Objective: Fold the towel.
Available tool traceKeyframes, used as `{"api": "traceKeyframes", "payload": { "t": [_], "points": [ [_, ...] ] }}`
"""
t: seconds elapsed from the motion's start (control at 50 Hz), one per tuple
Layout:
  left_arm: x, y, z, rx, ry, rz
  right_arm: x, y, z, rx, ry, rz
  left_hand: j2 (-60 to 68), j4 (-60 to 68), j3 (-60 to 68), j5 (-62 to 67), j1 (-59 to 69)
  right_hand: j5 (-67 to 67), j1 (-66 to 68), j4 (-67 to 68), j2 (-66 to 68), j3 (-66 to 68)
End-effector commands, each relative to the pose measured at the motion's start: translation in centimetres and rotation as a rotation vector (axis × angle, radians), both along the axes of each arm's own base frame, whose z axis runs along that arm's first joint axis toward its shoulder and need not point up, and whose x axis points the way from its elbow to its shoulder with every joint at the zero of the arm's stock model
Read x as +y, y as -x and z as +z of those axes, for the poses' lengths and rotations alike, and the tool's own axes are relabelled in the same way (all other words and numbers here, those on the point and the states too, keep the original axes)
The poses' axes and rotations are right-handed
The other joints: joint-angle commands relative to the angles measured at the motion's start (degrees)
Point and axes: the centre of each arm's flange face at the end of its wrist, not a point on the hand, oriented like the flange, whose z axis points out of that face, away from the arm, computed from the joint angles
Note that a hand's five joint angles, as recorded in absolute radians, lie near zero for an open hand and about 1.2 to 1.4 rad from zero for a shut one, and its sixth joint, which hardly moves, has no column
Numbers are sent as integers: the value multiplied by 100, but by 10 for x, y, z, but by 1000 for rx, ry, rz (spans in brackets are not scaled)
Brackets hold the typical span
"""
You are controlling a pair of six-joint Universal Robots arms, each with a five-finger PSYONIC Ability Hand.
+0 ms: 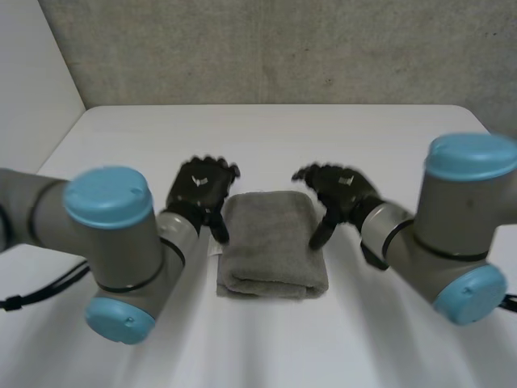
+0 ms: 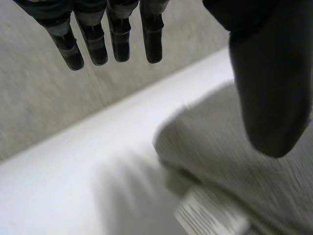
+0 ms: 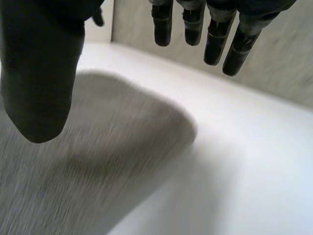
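head view: the folded towel [image 1: 271, 242] lies mid-table [image 1: 266, 129], nearer its front edge. left hand [image 1: 202, 190] and right hand [image 1: 339, 190] flank it, fingers spread, holding nothing. probably soft, light and limp: pinch the corners.

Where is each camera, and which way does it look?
Head view: behind the arms, looking down at the table, folded towel, left hand, right hand.
Left wrist view: on that wrist, looking past its open hand at the towel.
Right wrist view: on that wrist, past its open hand, at the towel.
All share the towel.
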Motion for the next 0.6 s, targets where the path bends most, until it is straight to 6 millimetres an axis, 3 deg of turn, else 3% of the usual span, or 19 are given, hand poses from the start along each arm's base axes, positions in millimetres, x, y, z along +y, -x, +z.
{"api": "traceKeyframes", "payload": {
  "t": [0.02, 0.04, 0.06, 0.08, 0.12, 0.14, 0.18, 0.3, 0.6],
  "points": [
    [6, -11, 72, 111, 120, 20, -8, 20, 66, -66, 169, -105, -449, -336, -295, -237, -498, -349, -285, -437, -370, -247],
    [6, -11, 73, 111, 121, 20, -12, 27, 80, -79, 210, -143, -449, -336, -295, -237, -498, -349, -285, -437, -370, -247],
    [6, -15, 85, 129, 136, 30, -14, 34, 96, -95, 251, -175, -449, -336, -295, -237, -498, -349, -285, -437, -370, -247],
    [4, -20, 96, 148, 147, 47, -14, 34, 96, -95, 252, -175, -449, -336, -295, -237, -498, -349, -285, -437, -370, -247],
    [2, -27, 105, 166, 148, 66, -20, 48, 122, -121, 324, -239, -449, -336, -295, -237, -498, -349, -285, -437, -370, -247],
    [2, -27, 105, 166, 148, 66, -20, 48, 122, -121, 324, -240, -449, -336, -295, -237, -498, -349, -285, -437, -370, -247],
    [-5, -43, 123, 210, 138, 128, -25, 61, 136, -132, 363, -284, -449, -336, -295, -237, -498, -349, -285, -437, -370, -247],
    [-18, -67, 140, 287, 103, 212, -29, 69, 138, -127, 367, -311, -365, -336, -295, -152, -414, -349, -285, -437, -370, -247],
    [-19, -71, 147, 294, 117, 218, -27, 70, 122, -85, 288, -315, -466, -336, -295, -253, -515, -349, -285, -437, -370, -247]
  ]
}}
